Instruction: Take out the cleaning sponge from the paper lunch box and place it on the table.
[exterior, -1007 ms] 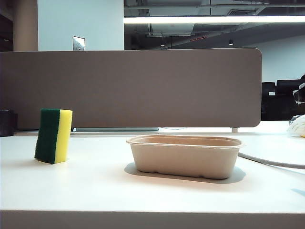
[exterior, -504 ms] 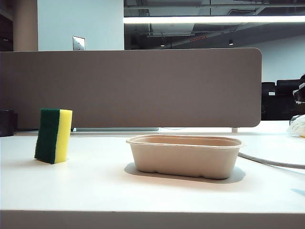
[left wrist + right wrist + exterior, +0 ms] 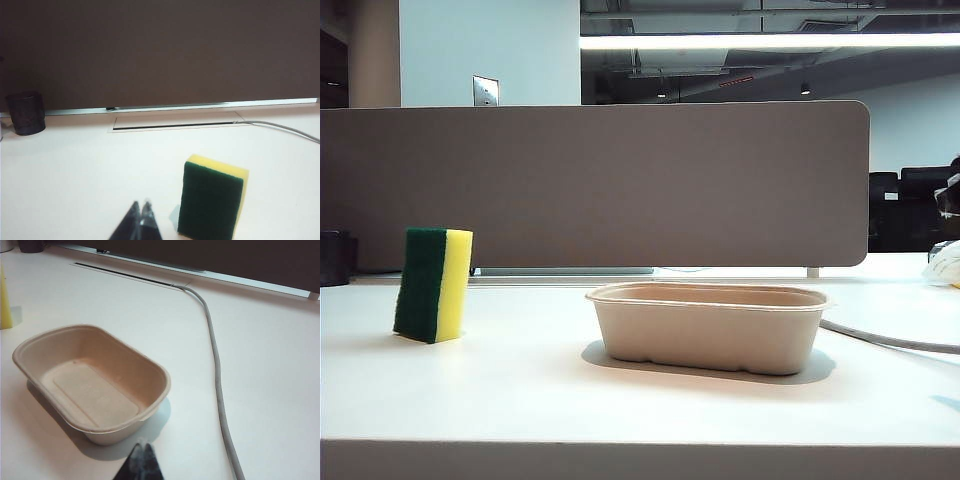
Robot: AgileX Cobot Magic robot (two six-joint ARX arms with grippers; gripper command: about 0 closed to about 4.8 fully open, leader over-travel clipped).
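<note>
We see nothing changed: cleaning sponge [image 3: 433, 285] stands near the table's [image 3: 520, 390] left edge, outside the paper lunch box [image 3: 708, 326]; left gripper [image 3: 140, 211] and right gripper [image 3: 142, 451] stay closed, empty.

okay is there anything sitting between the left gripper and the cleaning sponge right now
Nothing visible. In the left wrist view the shut left gripper has only bare table between it and the cleaning sponge, which stands on its edge outside the empty paper lunch box. The right gripper, shut, sits by the box.
</note>
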